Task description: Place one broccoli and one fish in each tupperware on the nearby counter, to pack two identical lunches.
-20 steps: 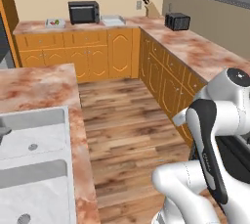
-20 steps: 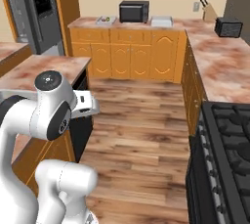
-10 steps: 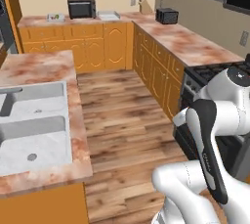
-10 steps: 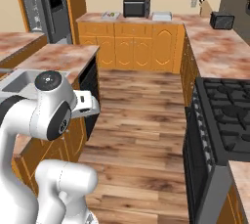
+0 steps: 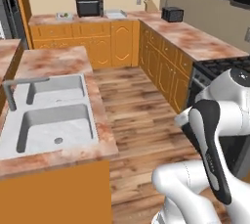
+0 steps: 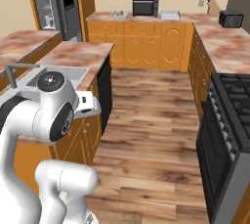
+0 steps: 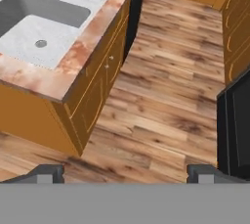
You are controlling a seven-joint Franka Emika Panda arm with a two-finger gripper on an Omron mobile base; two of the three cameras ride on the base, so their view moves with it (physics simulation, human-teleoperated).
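The claw point(image 7: 125, 173) hangs wide open and empty above the wooden plank floor point(image 7: 166, 105), beside the island's white double sink point(image 7: 41, 20). Across the room, the long pink-brown tabletop point(image 5: 195, 39) on orange cabinets carries a microwave point(image 5: 89, 7), a toaster point(image 5: 172, 14) and a knife block point(image 5: 148, 3); a black stove point(image 6: 234, 115) adjoins it.

Mottled stone counter point(image 5: 195, 39), wooden plank floor point(image 6: 156, 120)

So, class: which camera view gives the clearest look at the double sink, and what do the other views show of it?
The left base view: the double sink shows whole, both basins and the faucet. The hand view shows both basins cropped at the frame's edge. In the right base view the arm hides most of it.
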